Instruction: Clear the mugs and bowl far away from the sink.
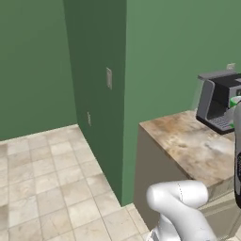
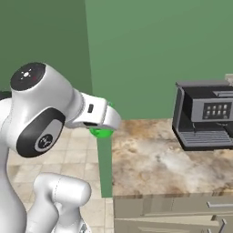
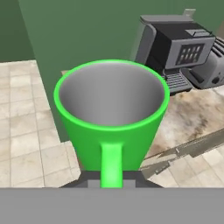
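Big brown-and-cream marbled stone tabletop (image 2: 159,159) stretches below, a boxy black-and-grey coffee machine (image 2: 205,116) at its back against the green wall, and up in the air above its near end rides the small bright green handled mug (image 3: 111,116), upright. The claw (image 3: 111,183) is pinching that mug at its handle side, jaws nearly together. It looks light, rigid and glossy, so it could swing or slip from the handle; the rim wall seems steadier
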